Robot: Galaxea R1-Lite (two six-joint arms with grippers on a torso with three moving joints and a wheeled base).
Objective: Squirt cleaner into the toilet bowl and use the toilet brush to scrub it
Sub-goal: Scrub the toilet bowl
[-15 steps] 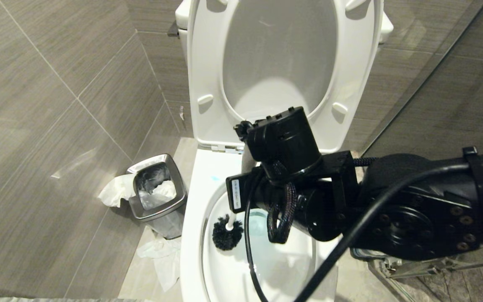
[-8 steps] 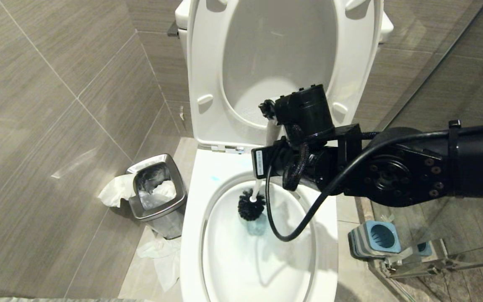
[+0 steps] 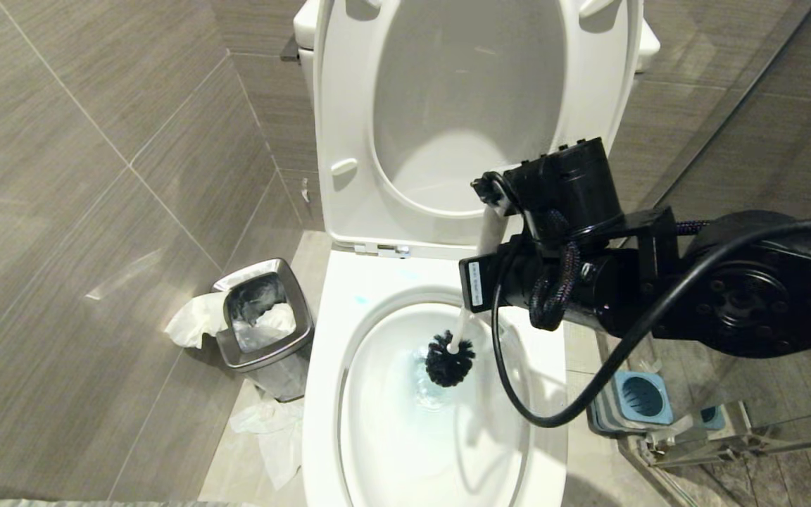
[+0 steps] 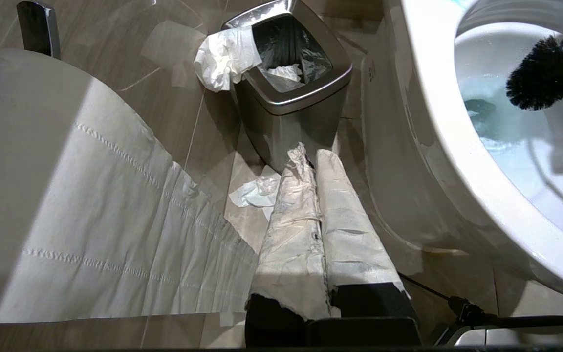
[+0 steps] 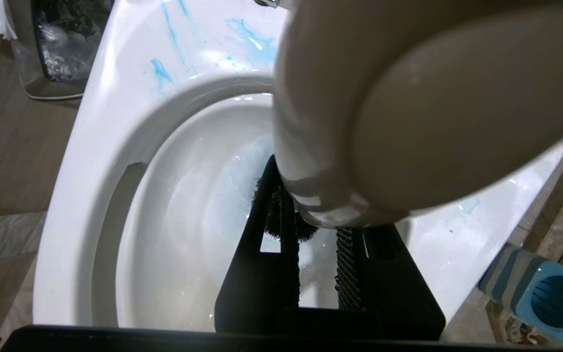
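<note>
Right tool (image 3: pixel 486 264) clenched on the toilet brush (image 3: pixel 450 360), bristle head in the toilet bowl (image 3: pixel 321 394) above blue-tinted cleaner (image 3: pixel 430 391). Waste bin (image 3: pixel 265 320) at 9 o'clock holds tissue. Left tool (image 4: pixel 313 195) closed, empty.

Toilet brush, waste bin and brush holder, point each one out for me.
toilet brush (image 3: pixel 450 360), head view, black bristle head.
waste bin (image 3: pixel 262 362), head view, steel front rim.
brush holder (image 3: pixel 641 396), head view, blue top.
</note>
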